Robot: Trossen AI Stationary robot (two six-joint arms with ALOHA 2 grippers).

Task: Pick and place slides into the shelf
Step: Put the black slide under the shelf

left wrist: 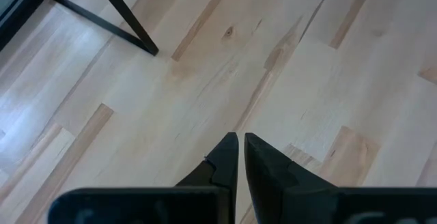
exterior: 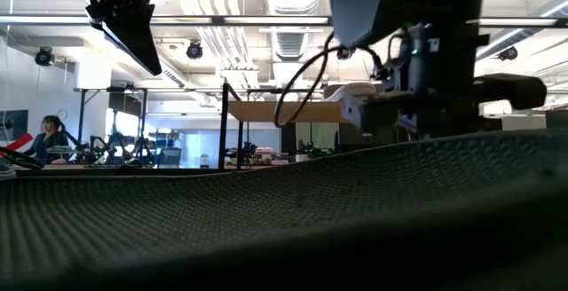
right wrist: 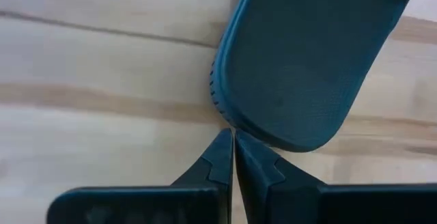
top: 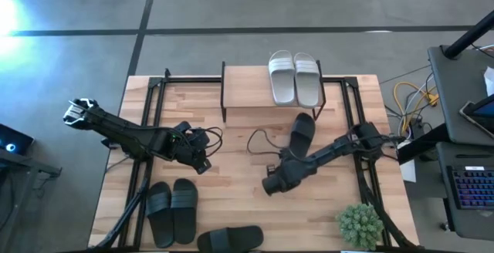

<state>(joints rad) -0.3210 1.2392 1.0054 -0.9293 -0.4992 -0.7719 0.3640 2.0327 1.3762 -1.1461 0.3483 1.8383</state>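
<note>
- Slides, white pair: side by side on the top plank of the shelf, at its right end. High view shows them whole; the low view gives only a pale sliver at plank level.
- Shelf: stands at the middle of the far edge of the tabletop, light plank on thin black legs. Only the low view shows the open space under the plank.
- Slide, black, single: lies on the tabletop just in front of the shelf, right of centre, tilted. Right wrist view shows its rounded end right at the fingertips, on the wood.
- Slides, black pair: parallel, near the front left corner.
- Slide, black, fourth: lying crosswise at the front edge, near the middle; in the low view a dark textured surface fills the lower frame.
- Right gripper: low at tabletop centre, jaws together, tips against the edge of the single black slide, nothing between them.
- Left gripper: over bare wood, left of centre; jaws nearly together, holding nothing.
- Potted plant: front right corner, seen in the high view only.
- Person: seated in the room behind, low view only.
</note>
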